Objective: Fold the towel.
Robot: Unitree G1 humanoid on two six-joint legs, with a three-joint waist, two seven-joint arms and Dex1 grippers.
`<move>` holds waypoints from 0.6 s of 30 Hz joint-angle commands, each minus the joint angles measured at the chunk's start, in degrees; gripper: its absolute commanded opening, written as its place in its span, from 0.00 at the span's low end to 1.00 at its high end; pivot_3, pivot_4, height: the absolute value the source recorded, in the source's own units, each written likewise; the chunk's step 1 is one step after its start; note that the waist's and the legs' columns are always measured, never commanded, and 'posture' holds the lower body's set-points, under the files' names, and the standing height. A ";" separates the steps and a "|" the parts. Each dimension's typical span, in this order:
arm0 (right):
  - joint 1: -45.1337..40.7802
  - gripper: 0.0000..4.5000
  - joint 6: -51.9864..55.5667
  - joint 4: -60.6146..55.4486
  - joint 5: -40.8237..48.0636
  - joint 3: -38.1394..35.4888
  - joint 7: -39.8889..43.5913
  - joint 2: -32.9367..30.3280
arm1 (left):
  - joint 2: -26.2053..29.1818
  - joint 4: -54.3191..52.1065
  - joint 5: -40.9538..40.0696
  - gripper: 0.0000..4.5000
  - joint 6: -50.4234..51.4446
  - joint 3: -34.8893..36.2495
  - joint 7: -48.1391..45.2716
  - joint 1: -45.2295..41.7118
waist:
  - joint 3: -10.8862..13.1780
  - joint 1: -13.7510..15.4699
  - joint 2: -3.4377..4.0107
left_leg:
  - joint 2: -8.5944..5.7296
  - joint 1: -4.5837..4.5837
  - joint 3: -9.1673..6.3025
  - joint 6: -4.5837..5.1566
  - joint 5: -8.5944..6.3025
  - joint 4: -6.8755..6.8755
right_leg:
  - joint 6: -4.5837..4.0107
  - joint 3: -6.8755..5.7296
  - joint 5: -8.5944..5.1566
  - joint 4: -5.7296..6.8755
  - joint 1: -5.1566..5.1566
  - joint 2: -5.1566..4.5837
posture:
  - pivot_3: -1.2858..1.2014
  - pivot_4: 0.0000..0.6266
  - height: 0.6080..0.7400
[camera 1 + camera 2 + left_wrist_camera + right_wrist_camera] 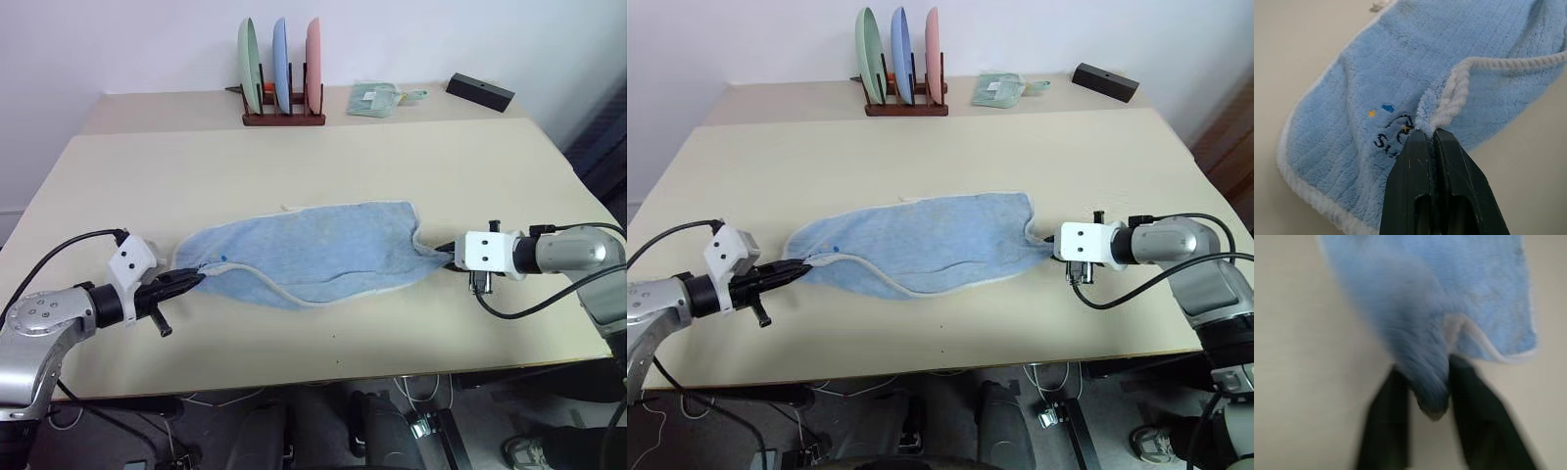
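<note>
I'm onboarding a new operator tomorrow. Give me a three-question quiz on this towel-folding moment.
1. True or false: the left pincer is shut on the towel.
2. The fingers of the right pincer are: A) pressed together, B) spread apart with the towel's end between them, C) away from the towel.
3. What stands in the wooden rack at the table's far side?

Key: 1 true; 2 B; 3 three upright plates: green, blue and pink.
</note>
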 commanded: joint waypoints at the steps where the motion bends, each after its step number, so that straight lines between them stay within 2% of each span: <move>1: 1.19 0.65 -3.75 -2.64 -1.55 -2.17 -2.63 -0.04 | -0.55 -2.82 -1.36 0.00 0.91 1.46 0.62 0.71 | 0.00 0.00 0.00 | 0.00 0.00 0.01 0.01 0.00 0.01 | 0.00 0.00 0.00 0.00 0.00 0.00 | 0.52 0.24 0.98; 8: 6.24 0.65 -13.12 -5.92 -4.63 -4.32 -9.98 0.78 | -1.30 -3.59 -1.59 0.00 1.48 0.89 1.25 0.61 | 0.00 -0.03 0.00 | 0.00 0.00 0.00 0.01 0.00 0.09 | 0.01 0.00 0.00 0.02 0.03 0.03 | 0.52 0.24 0.98; 18: 12.66 0.65 -24.82 -3.07 -12.02 -7.54 -22.44 0.76 | -1.65 -2.96 -1.28 0.00 1.47 -0.34 0.96 -0.92 | -0.01 0.03 -0.01 | 0.00 0.00 -0.03 0.02 -0.01 0.19 | 0.00 0.00 -0.01 0.01 0.11 0.07 | 0.52 0.24 0.98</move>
